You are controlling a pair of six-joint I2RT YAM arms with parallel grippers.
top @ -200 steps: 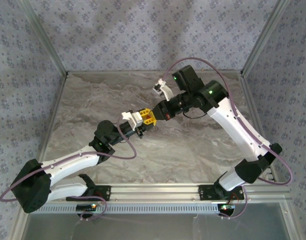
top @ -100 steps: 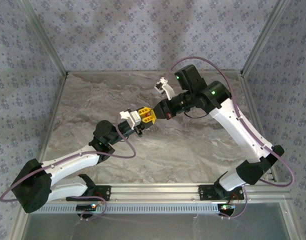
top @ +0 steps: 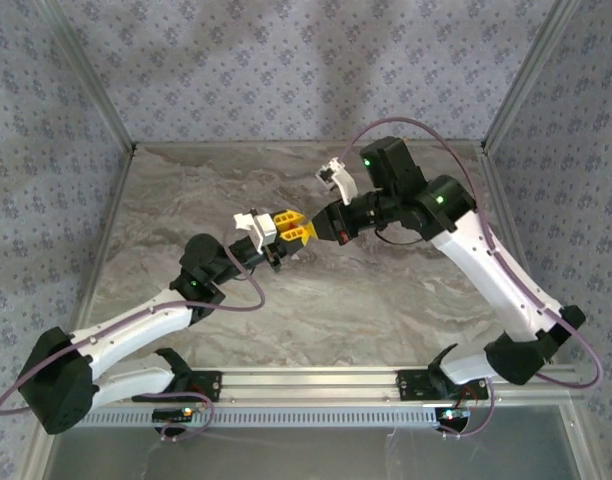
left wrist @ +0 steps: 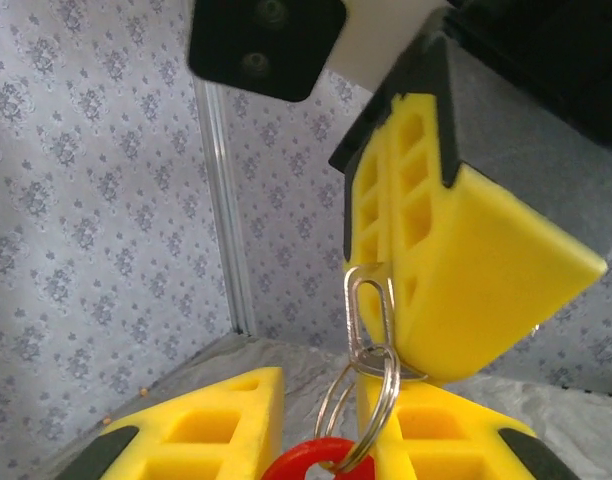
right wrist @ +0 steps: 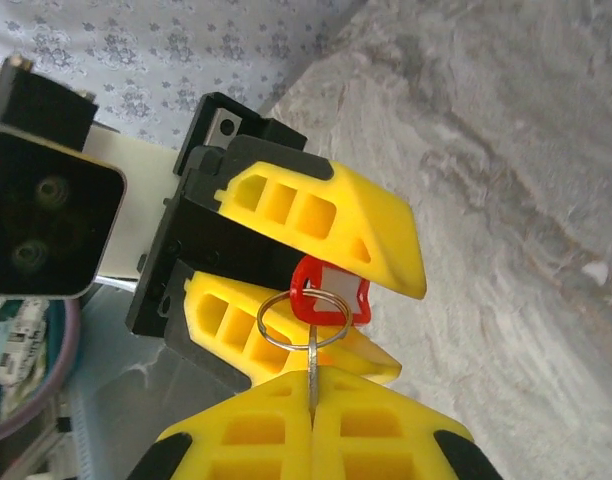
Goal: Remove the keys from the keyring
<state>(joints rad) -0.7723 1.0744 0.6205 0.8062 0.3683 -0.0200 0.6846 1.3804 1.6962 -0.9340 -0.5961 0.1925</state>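
Both grippers meet in mid-air above the marble table (top: 386, 290). My left gripper (top: 283, 222) (left wrist: 321, 385) has the keyring's red tag (right wrist: 331, 297) (left wrist: 316, 462) wedged between its yellow fingers (right wrist: 326, 215). A silvery split ring (right wrist: 261, 322) (left wrist: 384, 395) hangs from the tag. My right gripper (top: 304, 231) (right wrist: 313, 375) is shut on a thin metal key (right wrist: 311, 362) (left wrist: 352, 310) that is threaded on that ring. The right gripper's yellow fingers (left wrist: 456, 250) hang just above the left pair.
Patterned walls and metal corner posts (top: 91, 80) enclose the table on three sides. An aluminium rail (top: 316, 385) carrying both arm bases runs along the near edge. Purple cables (top: 236, 300) loop beside each arm.
The joined grippers have risen slightly. The right arm has stretched out further, with its elbow swinging right. The left gripper has closed slightly; the right grip is unchanged.
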